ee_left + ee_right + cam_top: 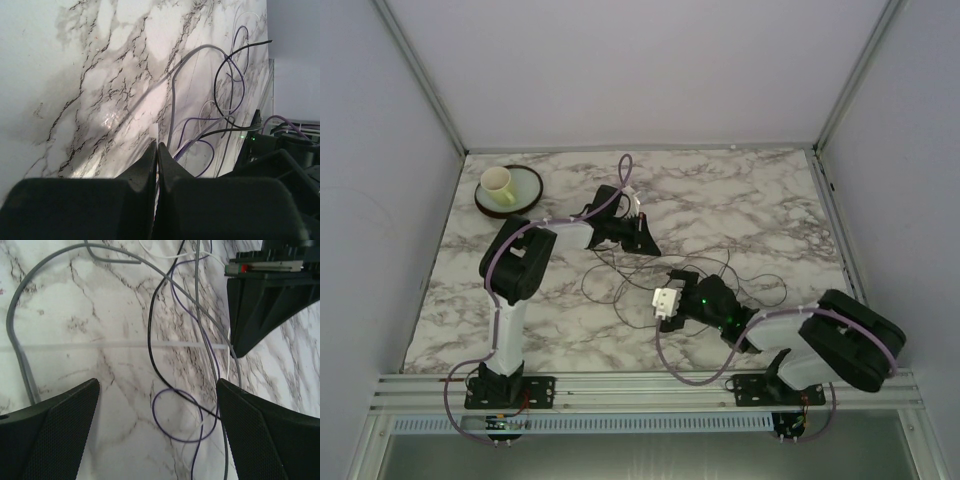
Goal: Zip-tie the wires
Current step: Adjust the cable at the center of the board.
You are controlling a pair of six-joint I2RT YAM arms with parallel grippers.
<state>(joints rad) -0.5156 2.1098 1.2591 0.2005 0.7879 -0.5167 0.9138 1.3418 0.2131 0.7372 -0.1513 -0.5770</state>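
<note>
Item: left gripper (156,146) clamped shut on white zip tie (75,346), which we judge stretched beneath the wires (150,330) for looping; right gripper (157,385) wide open, empty

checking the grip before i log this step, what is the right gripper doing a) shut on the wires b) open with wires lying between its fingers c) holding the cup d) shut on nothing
b: the right wrist view shows the right gripper with its fingers spread wide and the wires lying loose on the marble table between them.
</note>
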